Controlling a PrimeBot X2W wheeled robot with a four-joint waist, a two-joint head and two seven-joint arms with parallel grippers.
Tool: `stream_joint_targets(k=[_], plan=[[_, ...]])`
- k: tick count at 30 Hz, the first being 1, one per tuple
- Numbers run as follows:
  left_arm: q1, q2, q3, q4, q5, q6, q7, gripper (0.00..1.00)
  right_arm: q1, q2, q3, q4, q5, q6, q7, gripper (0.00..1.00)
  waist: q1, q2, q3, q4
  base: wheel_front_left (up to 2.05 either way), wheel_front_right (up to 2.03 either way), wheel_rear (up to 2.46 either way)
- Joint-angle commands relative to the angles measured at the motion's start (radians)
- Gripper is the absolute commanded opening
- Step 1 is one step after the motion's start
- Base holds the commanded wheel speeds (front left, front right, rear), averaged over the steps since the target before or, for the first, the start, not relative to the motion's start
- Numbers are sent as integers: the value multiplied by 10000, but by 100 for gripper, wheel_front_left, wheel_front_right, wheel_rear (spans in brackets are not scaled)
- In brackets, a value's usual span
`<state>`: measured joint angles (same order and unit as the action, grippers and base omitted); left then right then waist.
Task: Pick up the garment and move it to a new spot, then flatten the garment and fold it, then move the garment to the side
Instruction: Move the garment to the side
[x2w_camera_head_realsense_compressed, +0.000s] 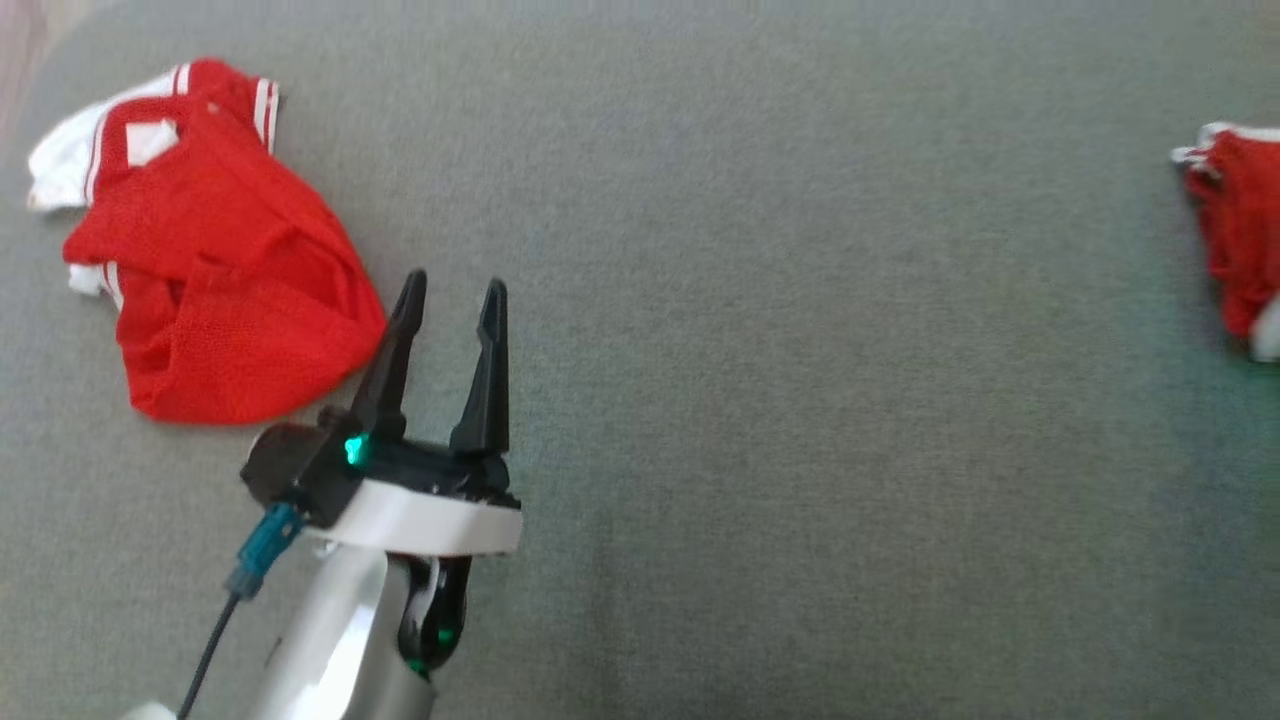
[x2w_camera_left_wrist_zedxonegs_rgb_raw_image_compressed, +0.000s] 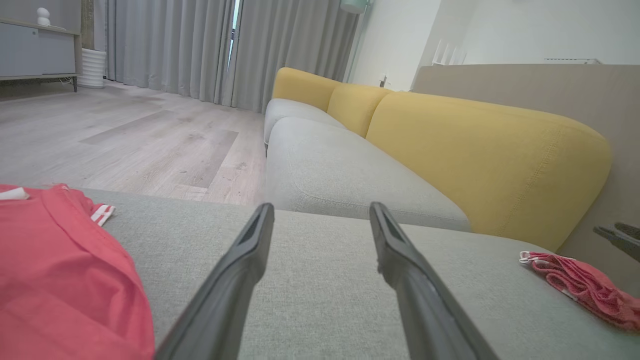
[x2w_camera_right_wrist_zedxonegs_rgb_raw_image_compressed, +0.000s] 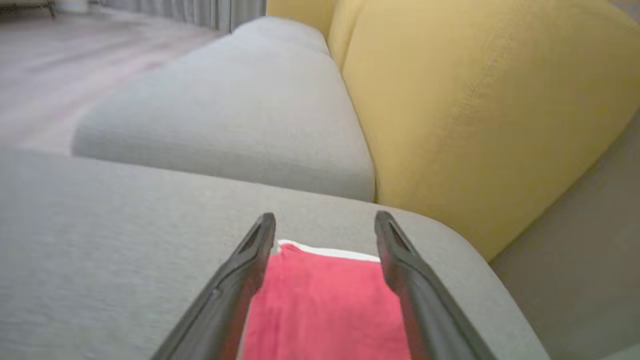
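Right gripper (x2w_camera_right_wrist_zedxonegs_rgb_raw_image_compressed: 325, 216) fingers stand released over the red garment (x2w_camera_right_wrist_zedxonegs_rgb_raw_image_compressed: 325, 300) at the grey seat's (x2w_camera_right_wrist_zedxonegs_rgb_raw_image_compressed: 125, 250) right edge, so the set-aside step seems done. Left gripper (x2w_camera_head_realsense_compressed: 455, 282), also released, probably needs to grasp the crumpled garment (x2w_camera_head_realsense_compressed: 220, 270) beside it next.

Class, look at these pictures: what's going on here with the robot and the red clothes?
A two-armed robot is working over a grey sofa cushion with two red garments on it. Its left gripper is open and empty, close beside a crumpled red-and-white garment. Its right gripper is open too, straddling a second red garment lying near the yellow backrest. Neither garment is held.
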<state>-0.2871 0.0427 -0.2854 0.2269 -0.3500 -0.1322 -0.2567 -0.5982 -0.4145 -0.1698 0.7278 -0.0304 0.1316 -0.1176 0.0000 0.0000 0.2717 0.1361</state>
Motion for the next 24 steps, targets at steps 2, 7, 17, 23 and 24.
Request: stream_joint_targets(k=[2,7,17,23,24], plan=[[112,75,471,-290,79,15,-51,100,350,387,399,-924,387,-9,-328,100,0,0,-490,-266,0,0,0],[495,75,562,-348,113,15,-51,100,943,1706,1085,-2309,1014,-9,-460,100,0,0,-1119,-498,0,0,0],[1209,75,589,-492,107,15,-51,100,3183,3494,1672,-4447,1260,-9,-625,100,0,0,-1881,-581,0,0,0],[1717,75,716,-584,-168,15,-51,100,4650,3636,1801,-4543,1814,-9,-1301,100,0,0,-2077,-656,0,0,0],[1717,75,716,-584,-168,15,-51,100,4650,3636,1801,-4543,1814,-9,-1301,100,0,0,-2077,-656,0,0,0]])
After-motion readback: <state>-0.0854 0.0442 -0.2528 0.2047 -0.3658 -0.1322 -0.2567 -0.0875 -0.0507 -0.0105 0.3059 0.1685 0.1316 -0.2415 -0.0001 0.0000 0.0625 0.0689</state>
